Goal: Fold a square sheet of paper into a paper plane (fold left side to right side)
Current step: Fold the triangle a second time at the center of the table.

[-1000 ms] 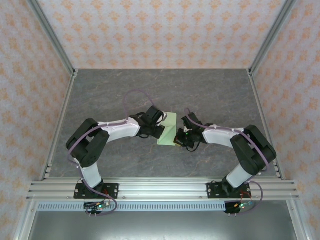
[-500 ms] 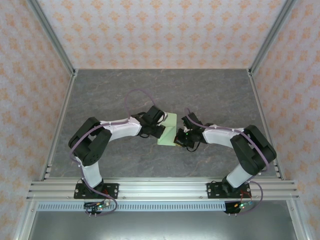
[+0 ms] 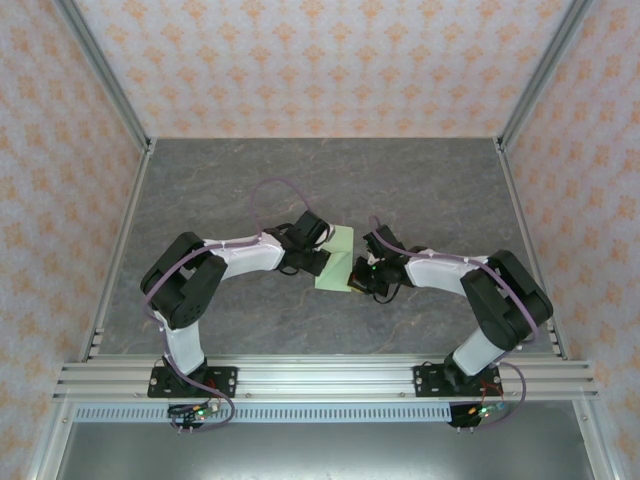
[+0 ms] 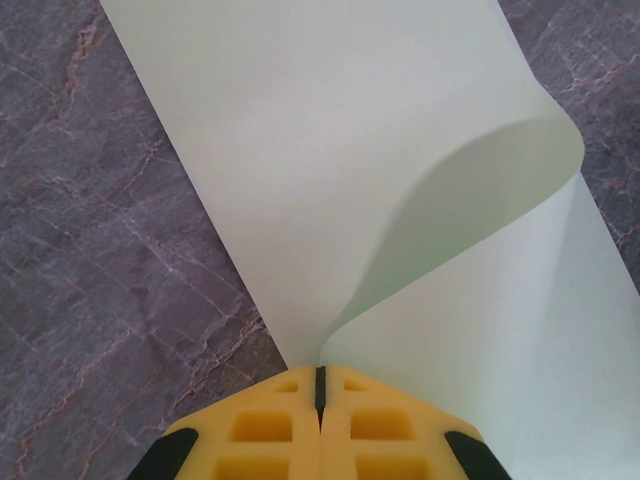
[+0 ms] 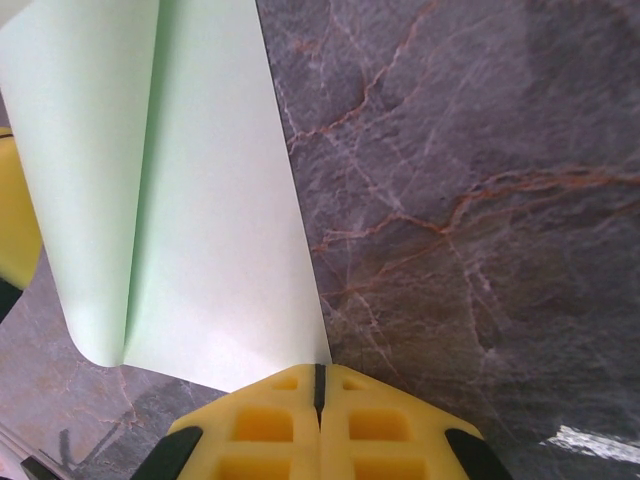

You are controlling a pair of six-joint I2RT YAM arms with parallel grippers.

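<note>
Bowing limply, the square sheet of paper (image 4: 330,130) looks light and crease-prone. The left gripper (image 4: 320,385) and right gripper (image 5: 320,380) are clamped tight on its opposite edges, likely the best holds.

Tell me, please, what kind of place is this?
Probably a lab test cell for robots: a left arm and a right arm bolted to an aluminium rail, with patterned wall panels enclosing a grey marble-look table.
</note>
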